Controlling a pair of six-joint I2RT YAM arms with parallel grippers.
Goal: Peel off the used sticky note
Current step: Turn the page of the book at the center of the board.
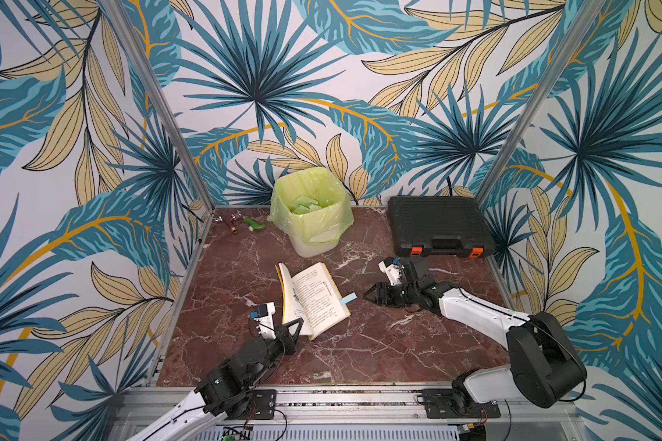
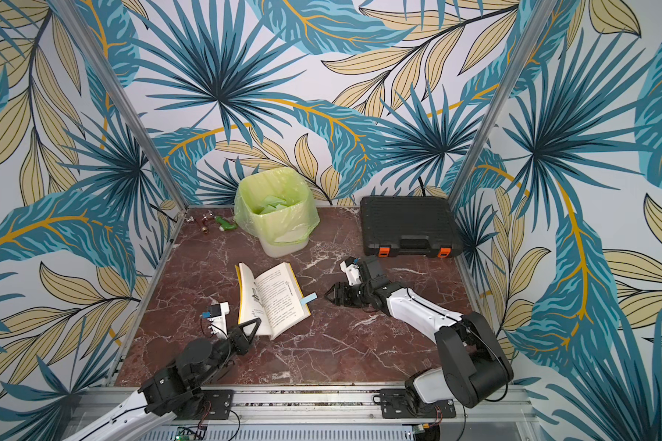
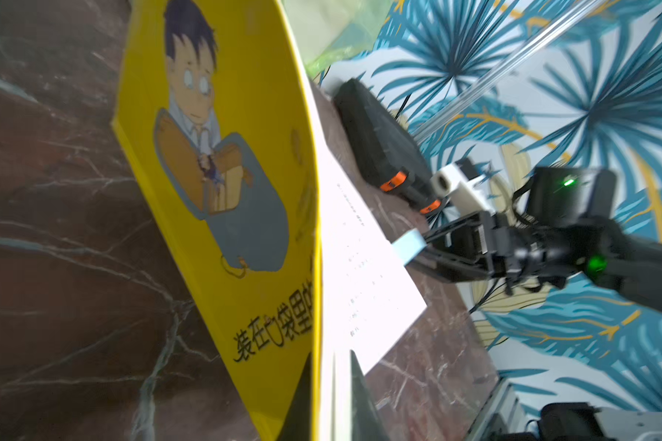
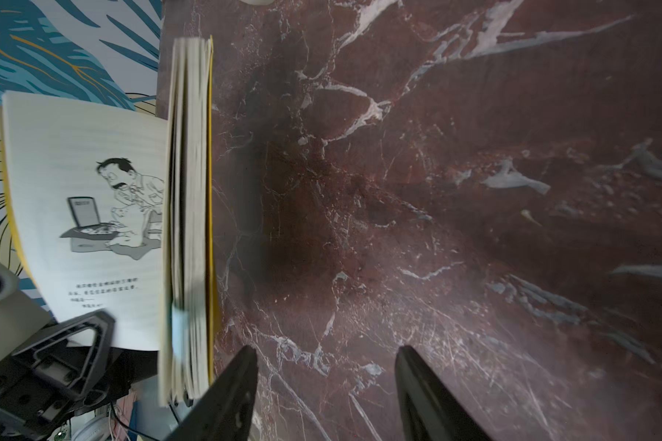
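An open book (image 1: 314, 298) is laid on the marble table (image 1: 360, 351), with its yellow cover and left-hand pages raised off the surface. The raised part is clamped at its near corner by the left gripper (image 1: 296, 325). In the left wrist view the fingers are seen closed on cover and pages together. A blue note (image 1: 348, 299) is stuck to the right-hand page and juts out past its outer edge. The right gripper (image 1: 367, 294) is held low over the table just beside the note's free end and is pointed toward it. Its fingers are spread and nothing is caught between them. In the right wrist view the note is seen off to one side of the gap. A bin (image 1: 314, 229) lined with a green bag and a black case (image 1: 438, 225) are set at the back of the table.
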